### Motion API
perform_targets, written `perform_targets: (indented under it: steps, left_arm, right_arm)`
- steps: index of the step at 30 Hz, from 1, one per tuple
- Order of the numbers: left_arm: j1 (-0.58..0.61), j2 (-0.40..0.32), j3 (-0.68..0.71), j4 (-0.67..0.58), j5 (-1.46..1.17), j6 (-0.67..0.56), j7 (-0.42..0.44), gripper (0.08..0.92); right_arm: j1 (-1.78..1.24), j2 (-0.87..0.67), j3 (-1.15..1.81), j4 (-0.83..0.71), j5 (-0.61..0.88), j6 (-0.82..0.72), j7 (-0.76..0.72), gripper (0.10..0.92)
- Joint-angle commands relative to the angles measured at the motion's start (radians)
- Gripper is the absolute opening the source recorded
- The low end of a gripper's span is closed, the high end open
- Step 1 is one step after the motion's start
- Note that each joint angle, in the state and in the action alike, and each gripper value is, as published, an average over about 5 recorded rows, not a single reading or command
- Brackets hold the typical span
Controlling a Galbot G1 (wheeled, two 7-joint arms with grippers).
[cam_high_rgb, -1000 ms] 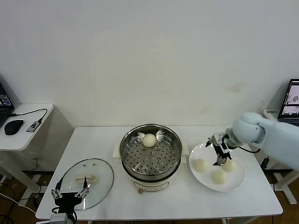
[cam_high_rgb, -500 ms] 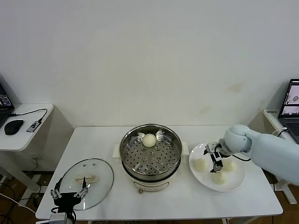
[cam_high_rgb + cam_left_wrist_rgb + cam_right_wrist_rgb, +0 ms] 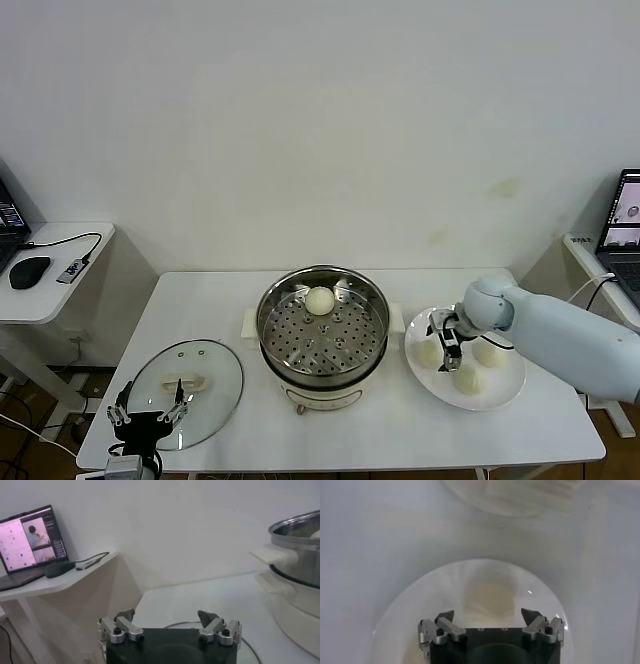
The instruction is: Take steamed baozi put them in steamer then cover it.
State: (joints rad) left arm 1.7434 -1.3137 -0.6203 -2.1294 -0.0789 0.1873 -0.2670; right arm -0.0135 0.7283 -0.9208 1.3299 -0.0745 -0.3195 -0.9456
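Down at the lower left, left gripper (image 3: 150, 415) parked wide open, holding nothing, over the near edge of the cover (image 3: 186, 380). In the middle, steamer (image 3: 322, 325) with one steamed baozi (image 3: 319, 300) inside at the back. At the right, three more on the white plate (image 3: 500, 395). Right gripper (image 3: 449, 350) low beside the leftmost bun (image 3: 430, 352), fingers apart around it, not squeezing yet. Might squash or roll the soft bun if closed off-centre or too hard.
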Motion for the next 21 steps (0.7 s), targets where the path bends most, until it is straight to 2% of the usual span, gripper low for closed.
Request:
perform_targets:
  steps: [1, 10, 21]
  left_arm:
    - [-0.001, 0.0, 0.0, 0.0, 0.0, 0.0, 0.0, 0.823]
    - [0.001, -0.001, 0.004, -0.005, -0.005, 0.001, 0.001, 0.823]
    - [-0.003, 0.003, 0.006, -0.013, -0.005, 0.006, 0.001, 0.823]
  right_arm:
    - [-0.025, 0.027, 0.021, -0.04, -0.012, 0.002, 0.003, 0.748]
    - [-0.021, 0.021, 0.02, -0.024, -0.013, -0.017, -0.005, 0.599]
    - [0.154, -0.085, -0.019, 0.082, 0.094, -0.026, -0.049, 0.528]
